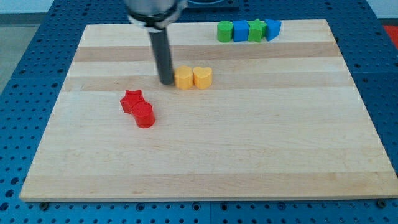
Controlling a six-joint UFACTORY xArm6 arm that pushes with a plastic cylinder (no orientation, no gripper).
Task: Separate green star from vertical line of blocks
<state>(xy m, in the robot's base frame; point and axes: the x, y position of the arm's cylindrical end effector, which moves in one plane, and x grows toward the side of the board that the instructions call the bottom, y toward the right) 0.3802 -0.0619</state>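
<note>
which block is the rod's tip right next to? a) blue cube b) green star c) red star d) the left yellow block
d, my tip sits just at the view's left of the left yellow block, about touching it, while the green star stands far off in the row at the view's top right.

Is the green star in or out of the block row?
In. The green star sits between two blue blocks, touching; my tip is far off, beside the yellow blocks.
</note>
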